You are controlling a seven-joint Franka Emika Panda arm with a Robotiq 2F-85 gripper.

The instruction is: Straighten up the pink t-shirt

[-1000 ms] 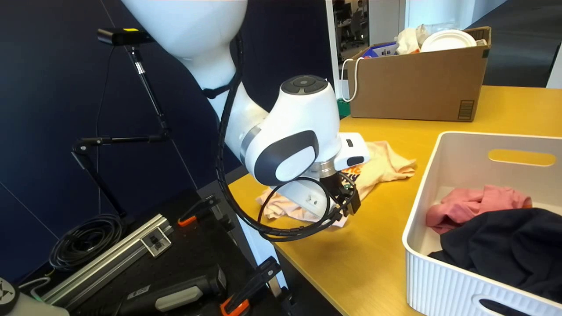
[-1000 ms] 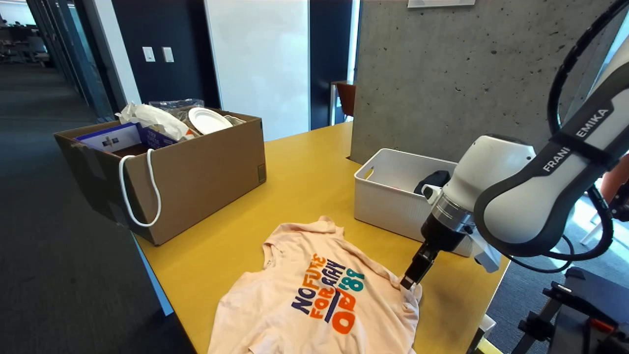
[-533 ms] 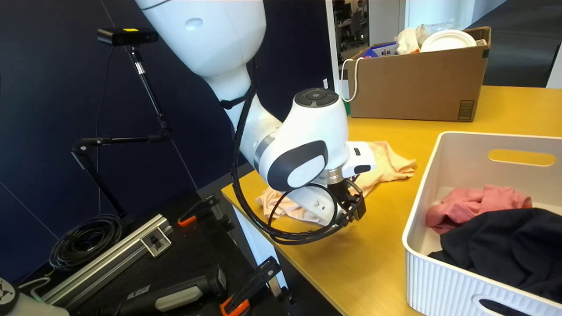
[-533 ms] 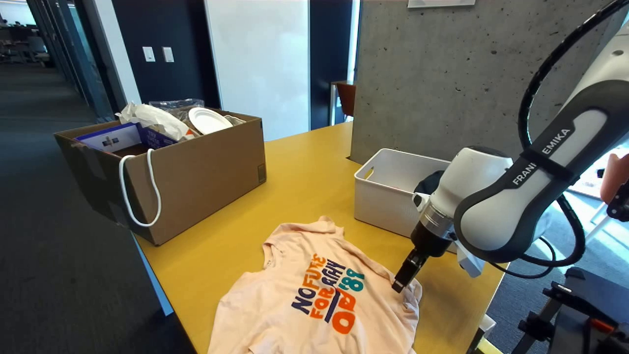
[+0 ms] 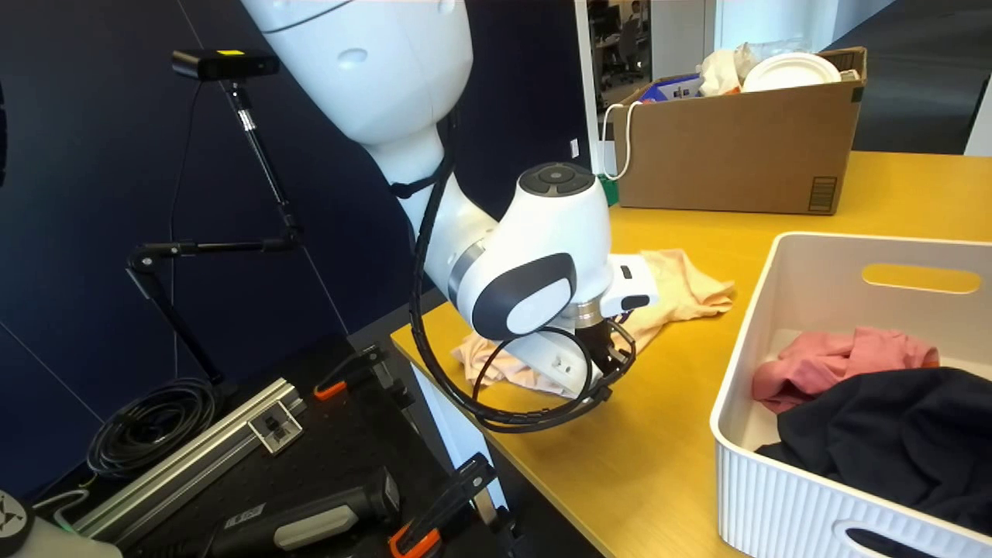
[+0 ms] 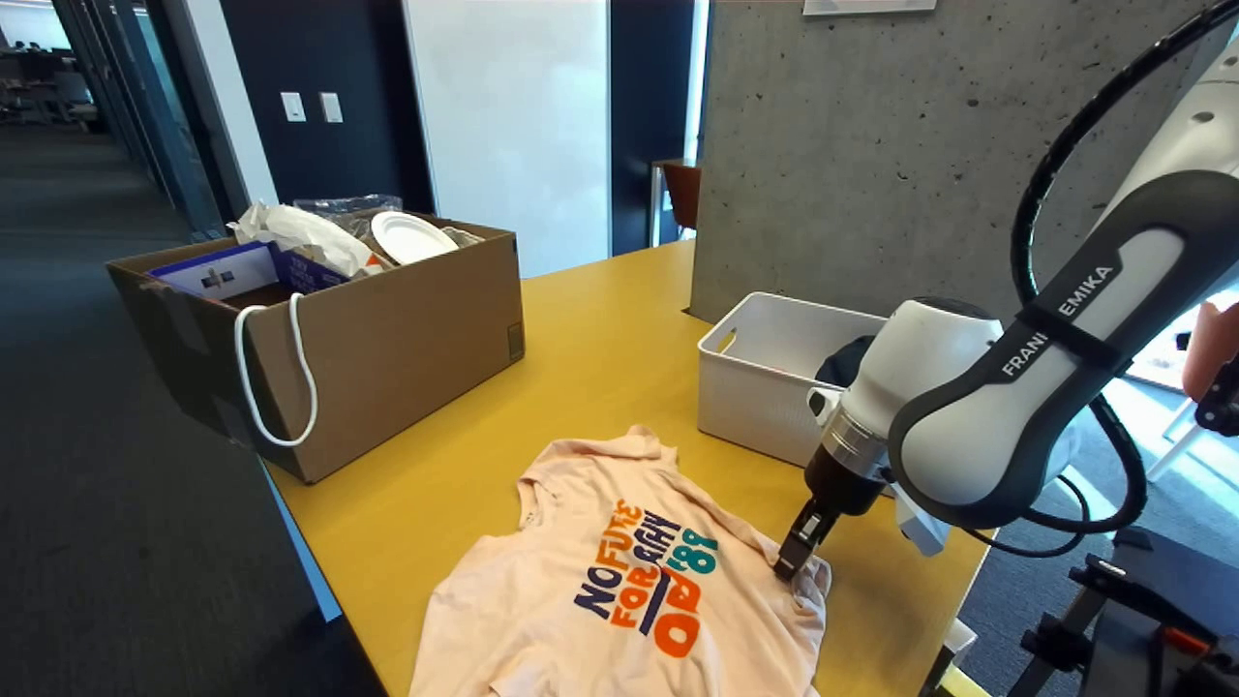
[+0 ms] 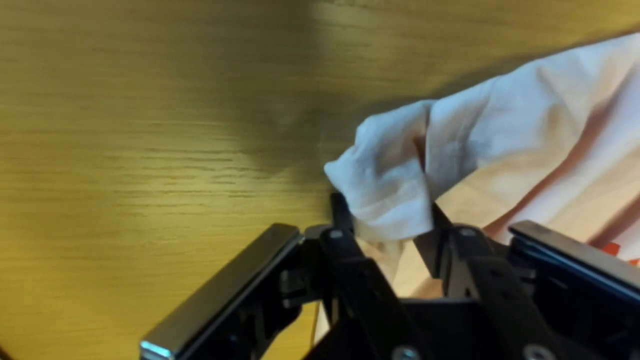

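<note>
Arm (image 5: 554,225): since a second ago yours has come lower and slightly inward from the edge of the table (image 5: 643,465) beside the black platform (image 5: 310,457); the pink t-shirt (image 6: 624,571) looks to lie as it did.
Jaws: in the wrist view you have them part-way apart, a fold of the pink t-shirt standing between the fingertips (image 7: 342,215); blur keeps you from telling whether they pinch it. In an exterior view the black cable (image 5: 417,287) and the arm itself hide the tips from you.
Pink t-shirt: creased, near a corner of the table, your jaws at its border away from the collar (image 6: 530,505). In an exterior view your arm covers much of it; the frame cuts it off at the bottom in an exterior view and at the right in the wrist view.
Print (image 6: 649,576): orange, green and dark; creases break up the letters, so you can read only some.
White basket (image 5: 756,504): on the table, cut off by the frame in an exterior view. Inside you see a rose-pink cloth (image 5: 841,360), partly hidden behind a black garment (image 5: 891,442).
Cardboard box (image 6: 416,358): at the table's left edge in an exterior view; you can make out a white plate (image 6: 411,237), but the crumpled wrapping (image 6: 300,232) beside it is hard to sort.
</note>
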